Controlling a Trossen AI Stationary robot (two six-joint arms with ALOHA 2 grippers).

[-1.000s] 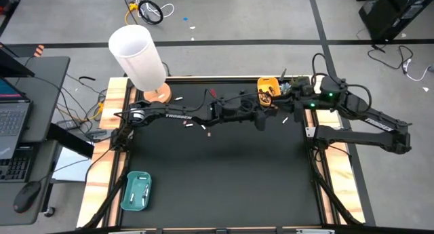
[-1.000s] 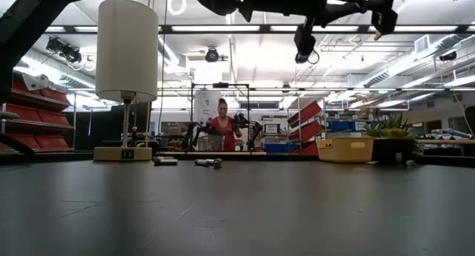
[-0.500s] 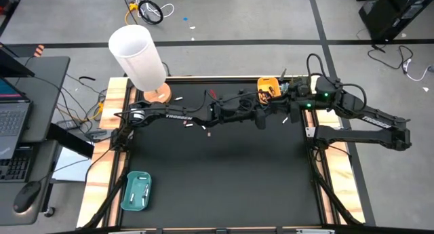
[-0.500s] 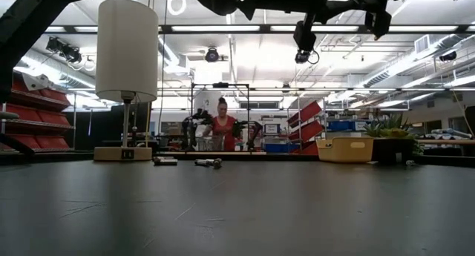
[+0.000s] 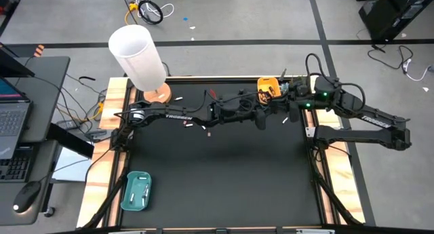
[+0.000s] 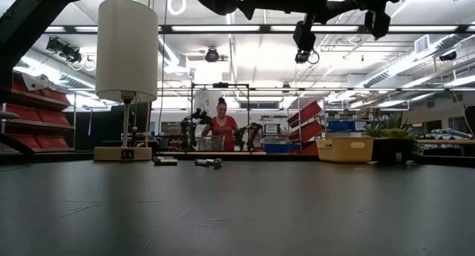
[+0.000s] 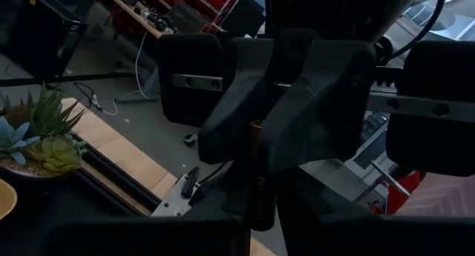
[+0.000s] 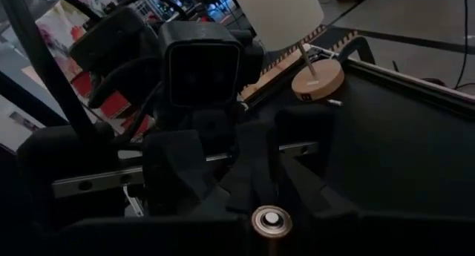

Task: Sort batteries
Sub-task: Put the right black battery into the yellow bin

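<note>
Between both grippers: one battery.

I see a grey concrete floor with loose cables, a laptop on a side table at left, and a white-shaded lamp. Beyond, strip lights line a workshop ceiling; a person stands among red shelving.

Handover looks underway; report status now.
Left gripper and right gripper meet mid-air near yellow plastic tray. Both sets of fingers shut on one dark cylindrical battery. No obstruction seen.
</note>
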